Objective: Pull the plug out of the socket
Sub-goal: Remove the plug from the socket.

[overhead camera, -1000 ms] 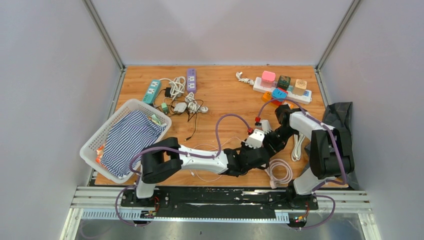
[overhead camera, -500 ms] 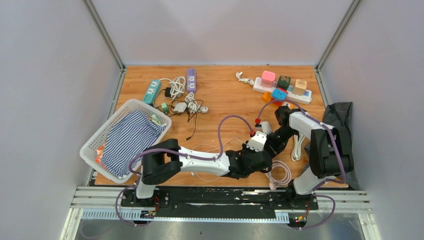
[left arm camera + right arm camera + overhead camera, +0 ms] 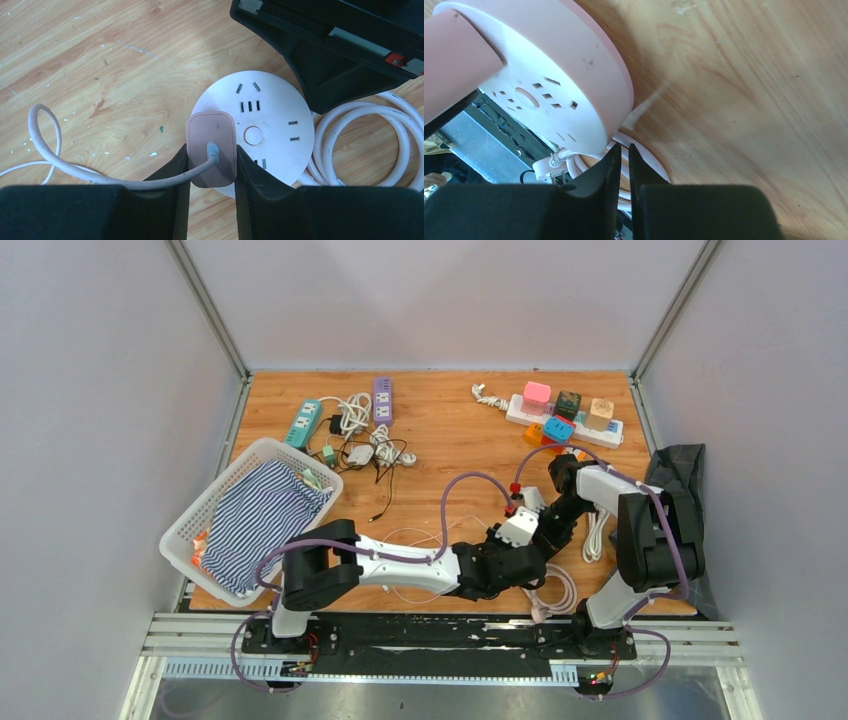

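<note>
Left wrist view: left pincer (image 3: 211, 153) clamped on pink plug (image 3: 210, 142), seated in round white socket (image 3: 272, 131), near-right desk (image 3: 100, 60). Right wrist view only: right pincer (image 3: 623, 150) almost together at socket rim

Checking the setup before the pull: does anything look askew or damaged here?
The round socket looks tipped, one edge resting on its own coiled cable instead of the table. Nothing looks broken.
</note>
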You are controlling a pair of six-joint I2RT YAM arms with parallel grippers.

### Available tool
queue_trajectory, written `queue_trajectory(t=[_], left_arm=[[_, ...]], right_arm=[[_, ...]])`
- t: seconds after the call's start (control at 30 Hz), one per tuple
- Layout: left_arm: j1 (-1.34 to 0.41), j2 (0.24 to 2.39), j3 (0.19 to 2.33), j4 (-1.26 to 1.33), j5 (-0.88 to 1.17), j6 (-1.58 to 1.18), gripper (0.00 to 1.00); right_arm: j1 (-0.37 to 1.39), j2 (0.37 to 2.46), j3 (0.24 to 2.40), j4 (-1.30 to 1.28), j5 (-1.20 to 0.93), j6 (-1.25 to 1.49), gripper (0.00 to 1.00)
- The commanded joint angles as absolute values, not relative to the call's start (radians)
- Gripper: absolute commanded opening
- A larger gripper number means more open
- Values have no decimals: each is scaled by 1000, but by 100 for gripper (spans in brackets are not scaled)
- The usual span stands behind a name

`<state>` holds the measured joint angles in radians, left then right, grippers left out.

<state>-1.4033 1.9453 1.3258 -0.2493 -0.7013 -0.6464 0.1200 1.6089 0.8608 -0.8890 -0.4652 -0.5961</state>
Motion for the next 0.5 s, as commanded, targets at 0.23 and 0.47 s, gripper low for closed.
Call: queue_trajectory(t=[0.23,0.47], left_arm=[[-1343,1892,1208,13,-302,-708,0],[-1344,1846,1175,12,-413,-709,0]], right_arm=[[123,1633,834,-750,-342,-645,14],[124,1634,834,-750,-342,-644,14]])
